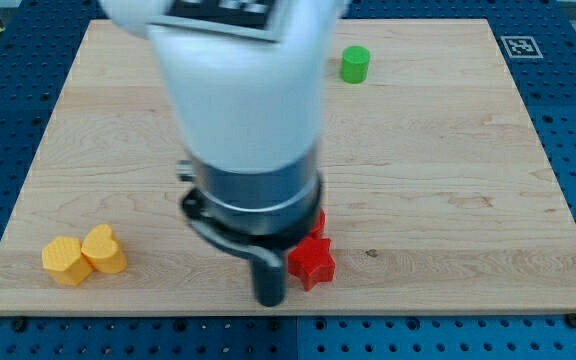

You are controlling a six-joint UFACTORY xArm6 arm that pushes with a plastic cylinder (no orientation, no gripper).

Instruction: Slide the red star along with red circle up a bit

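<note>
The red star [312, 262] lies near the view's bottom middle of the wooden board [448, 180]. A small piece of another red block, probably the red circle [320, 221], shows just above the star, mostly hidden by the arm. My tip [270, 299] rests on the board just left of and slightly below the star, close to it or touching it. The arm's white and dark body [248, 130] covers the board's middle.
A green cylinder [355, 64] stands near the view's top, right of the arm. A yellow hexagon [65, 260] and a yellow heart [103, 249] sit together at the view's bottom left. The board's bottom edge runs just below my tip.
</note>
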